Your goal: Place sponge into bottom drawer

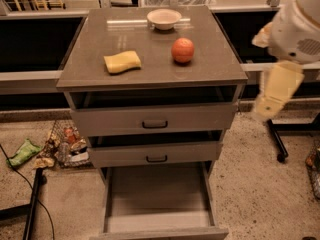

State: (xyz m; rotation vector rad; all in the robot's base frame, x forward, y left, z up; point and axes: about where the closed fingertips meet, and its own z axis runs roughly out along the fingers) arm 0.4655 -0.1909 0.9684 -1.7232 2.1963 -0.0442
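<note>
While apart from sponge point(122, 62), gripper point(265, 106) downward, right of cabinet point(210, 71).

Rounded white arm housing point(299, 26) with a dotted vent patch; cream, blocky gripper point(269, 103) beyond the worktop point(150, 79)'s right edge.

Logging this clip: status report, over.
Hand right of cabinet, apart from sponge. That sits on top, left of orange ball. Bottom drawer open, nothing blocking.
</note>
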